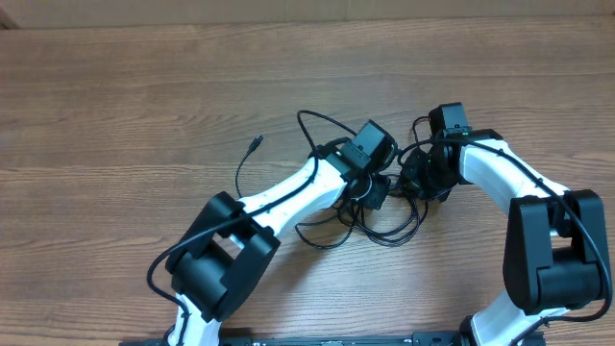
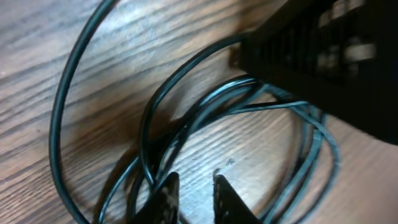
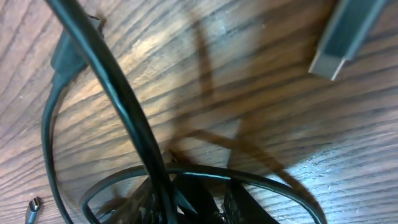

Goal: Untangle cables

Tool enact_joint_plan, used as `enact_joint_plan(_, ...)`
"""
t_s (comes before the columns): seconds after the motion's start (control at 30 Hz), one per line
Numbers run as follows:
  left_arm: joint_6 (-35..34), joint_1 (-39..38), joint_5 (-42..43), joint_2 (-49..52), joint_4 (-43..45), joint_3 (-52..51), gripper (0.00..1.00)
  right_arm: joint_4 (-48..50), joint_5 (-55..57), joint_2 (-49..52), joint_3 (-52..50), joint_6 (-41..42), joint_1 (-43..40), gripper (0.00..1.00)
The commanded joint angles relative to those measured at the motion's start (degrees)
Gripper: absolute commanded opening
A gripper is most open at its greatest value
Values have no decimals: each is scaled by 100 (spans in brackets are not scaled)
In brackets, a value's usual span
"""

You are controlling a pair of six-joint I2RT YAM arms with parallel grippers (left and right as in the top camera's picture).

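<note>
Evidently the left hand [image 2: 193,198] is set low over the knot to pick out a single cord: its two fingers stand slightly apart, bare wood shows in the narrow gap, and no cord lies between the tips. One strand passes just to the left of the left finger, so the hand looks placed to close on it or on a neighbour.

Just beyond those fingers the cables [image 2: 224,99] run as several thin black strands bunched together, crossing and curving into nested loops. That is probably why the hand is down in the thick of them, not out at an end.

The right hand [image 1: 421,176] is just to the right of the left one, over the right edge of the same tangle. A thick, blurred strand [image 3: 115,93] crosses in front of its dark left finger, close to its camera, which suggests a cord lifted clear to separate it. The fingers are not clamped on it. A flat connector [image 3: 339,34] hangs in the far right of that view.

Outward from both hands, loops spill toward the near side. One free strand trails left and far, ending in a small plug [image 1: 256,144] that lies well apart from the knot on the table [image 1: 115,96]. Judging by the crossings, the untangling is at an early stage.
</note>
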Motion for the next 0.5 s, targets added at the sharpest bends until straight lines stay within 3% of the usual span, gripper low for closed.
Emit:
enact_joint_plan(0.0,157,-2,-516,109,-35,-33,17,17,-50,-63,-70,13,26,30)
enact_joint_plan(0.17,160,31,-892,109,-50,-31,18,26,-50,-63,-70,15,26,30)
enact_joint_plan(0.47,157,-28,-555,109,-181,-105,24,26,-50,-63,-70,13,26,30)
